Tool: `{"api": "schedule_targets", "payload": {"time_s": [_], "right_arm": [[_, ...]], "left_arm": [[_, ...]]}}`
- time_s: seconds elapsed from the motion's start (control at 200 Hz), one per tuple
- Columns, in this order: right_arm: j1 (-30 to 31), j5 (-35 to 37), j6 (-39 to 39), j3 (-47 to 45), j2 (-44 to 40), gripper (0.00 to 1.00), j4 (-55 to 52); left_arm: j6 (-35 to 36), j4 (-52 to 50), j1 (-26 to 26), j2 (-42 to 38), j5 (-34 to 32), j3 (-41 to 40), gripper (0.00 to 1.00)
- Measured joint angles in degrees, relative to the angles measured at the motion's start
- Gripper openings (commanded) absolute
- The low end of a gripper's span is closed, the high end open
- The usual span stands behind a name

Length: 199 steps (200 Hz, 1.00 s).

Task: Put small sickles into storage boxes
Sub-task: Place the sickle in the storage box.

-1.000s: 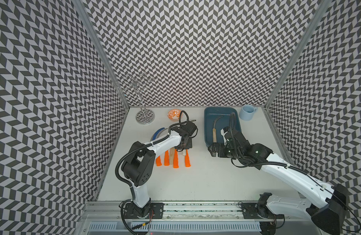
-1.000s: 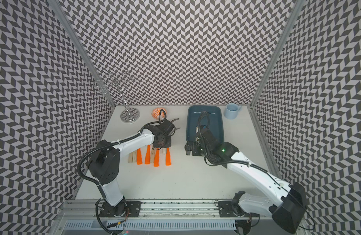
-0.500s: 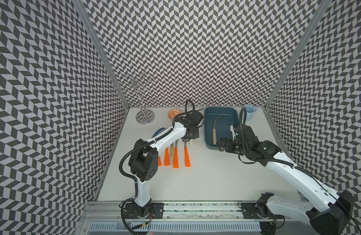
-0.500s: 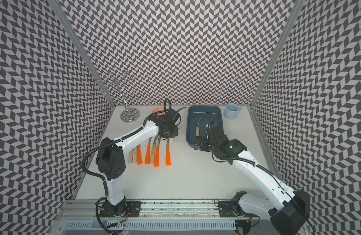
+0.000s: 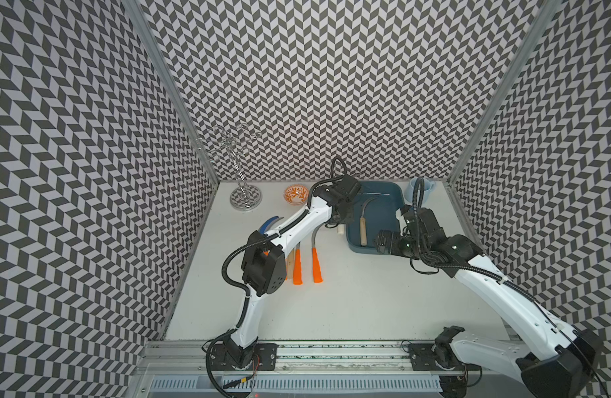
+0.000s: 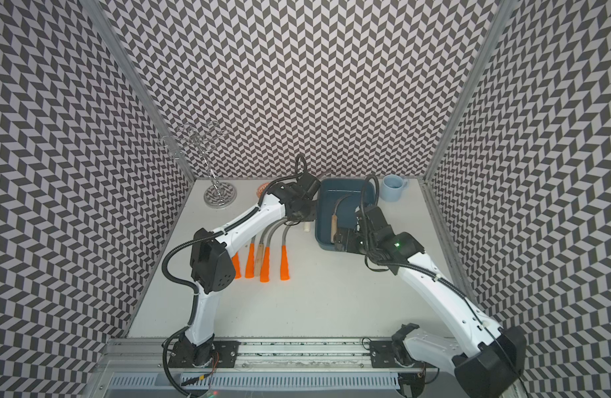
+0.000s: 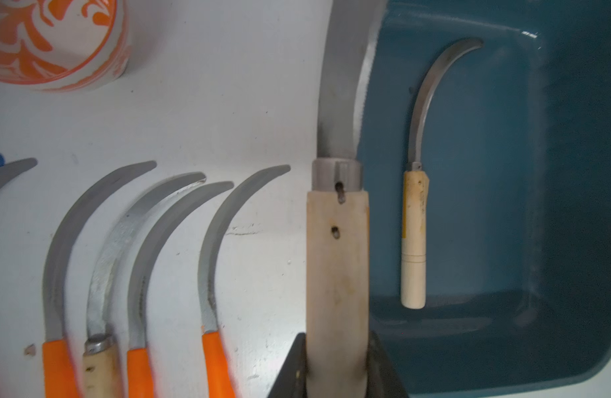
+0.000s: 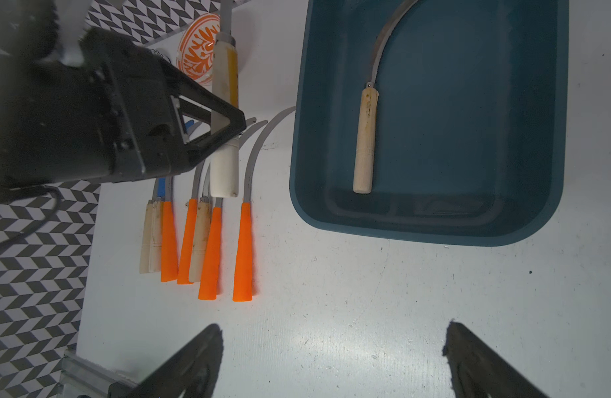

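The left gripper (image 7: 336,365) clamps the pale wooden handle of a grey-bladed sickle (image 7: 336,255), poised over the rim of the dark teal plastic tray (image 7: 572,206), likely for dropping in; the right gripper (image 8: 335,355) hangs wide, empty.

White arm shells (image 5: 503,296), black joints (image 5: 262,267), ribbed black cables (image 5: 228,265), black triangular-fingered left hand (image 8: 224,120) and right hand (image 8: 333,325)

White tabletop (image 5: 366,303), scuffed. Far-left corner: wire stand (image 5: 245,198). Far edge, left of middle: orange-patterned bowl (image 5: 296,195). Far edge, right of middle: teal tray (image 5: 383,213). Far-right corner: light blue mug (image 5: 426,189). Left of middle: sickles (image 6: 265,262) in row, handles toward near edge.
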Motion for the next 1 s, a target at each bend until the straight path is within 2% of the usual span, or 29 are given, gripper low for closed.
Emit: {"api": "schedule_targets", "payload": {"time_s": [0.205,0.426,0.706,0.996], "right_arm": [[-0.9,-0.92,-0.72,0.24,0.0,1.0,-0.28],[-1.29,-1.92,-0.94,0.22,-0.07,0.99,-0.28],[-1.51,-2.84,-0.94,-1.55,-1.7,0.99,-0.28],[-1.7,-2.97,-0.94,-2.62,-2.58,1.0,-0.57]], "left_arm": [[0.0,-1.38,-0.72,5.6,1.07,6.54,0.09],[-0.17,-1.4,-1.62,8.35,3.13,8.48,0.05],[-0.63,0.13,-2.25,13.03,5.31,12.96,0.06],[-1.6,2.03,-2.51,17.66,5.73,13.97,0.06]]}}
